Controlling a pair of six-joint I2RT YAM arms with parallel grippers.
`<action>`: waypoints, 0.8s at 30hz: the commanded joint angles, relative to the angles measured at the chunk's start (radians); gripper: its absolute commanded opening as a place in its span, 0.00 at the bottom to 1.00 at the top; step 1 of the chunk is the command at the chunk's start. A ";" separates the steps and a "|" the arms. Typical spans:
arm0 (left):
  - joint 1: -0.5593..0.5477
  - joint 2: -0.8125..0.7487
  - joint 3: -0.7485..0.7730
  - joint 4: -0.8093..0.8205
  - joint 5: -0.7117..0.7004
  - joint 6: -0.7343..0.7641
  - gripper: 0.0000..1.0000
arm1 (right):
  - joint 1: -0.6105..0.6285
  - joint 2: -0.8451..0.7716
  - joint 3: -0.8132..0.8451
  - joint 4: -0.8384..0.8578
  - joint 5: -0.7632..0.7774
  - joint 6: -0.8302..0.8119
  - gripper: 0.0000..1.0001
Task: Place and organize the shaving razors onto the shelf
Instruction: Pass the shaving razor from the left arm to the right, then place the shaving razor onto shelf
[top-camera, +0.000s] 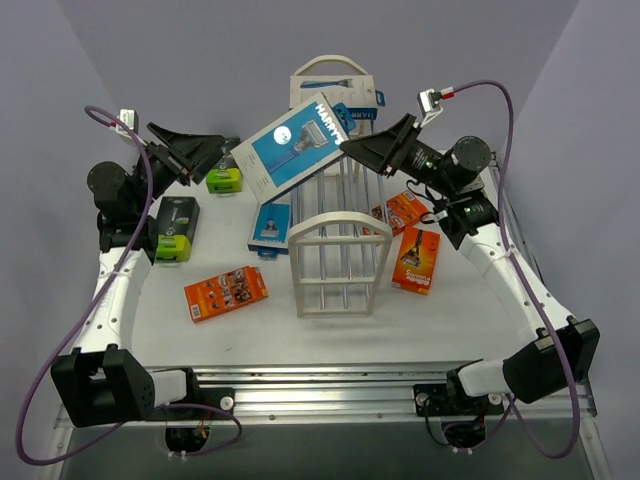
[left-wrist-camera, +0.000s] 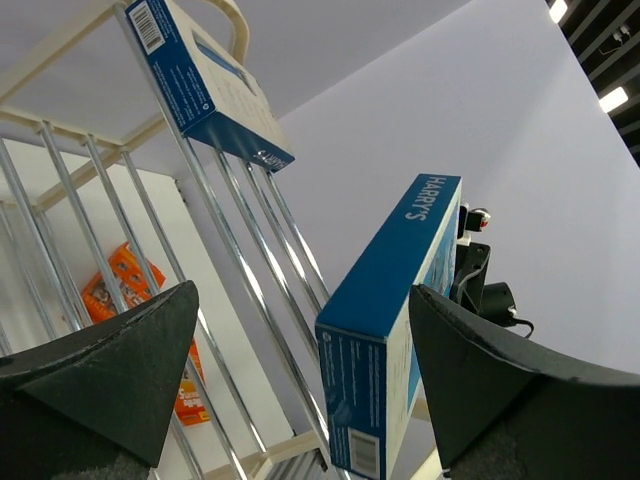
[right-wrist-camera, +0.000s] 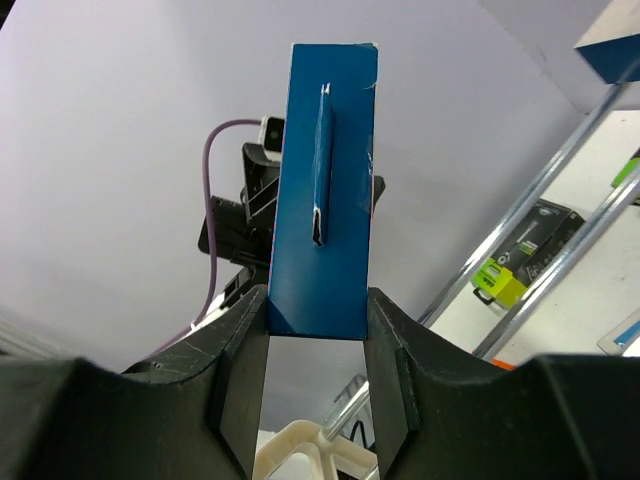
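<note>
- Reading HARRY'S on the big blue-and-white razor box (top-camera: 298, 148). The same word runs along its blue edge in my left wrist view.
- Right fingers (right-wrist-camera: 238, 352) are clenched on one end of that box, holding it tilted in the air above the shelf (top-camera: 335, 262).
- Left fingers (left-wrist-camera: 110, 370) are spread wide, with the box's other end just beyond their tips. I see no contact.
- A second blue box (top-camera: 335, 95) leans at the shelf's far end.
- An orange box (top-camera: 226, 292) and a black-and-lime box (top-camera: 175, 228) lie on the white bench (top-camera: 160, 325), with plain lilac-grey walls (top-camera: 320, 30) behind.
</note>
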 joint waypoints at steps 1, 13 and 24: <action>0.026 -0.031 -0.013 0.013 0.029 0.035 0.94 | -0.018 -0.079 -0.001 0.012 0.106 0.004 0.00; 0.075 -0.115 -0.025 -0.253 0.015 0.299 0.94 | -0.044 -0.194 -0.130 -0.039 0.364 0.061 0.00; 0.080 -0.103 -0.080 -0.373 -0.025 0.413 0.94 | -0.042 -0.282 -0.214 -0.079 0.525 0.027 0.00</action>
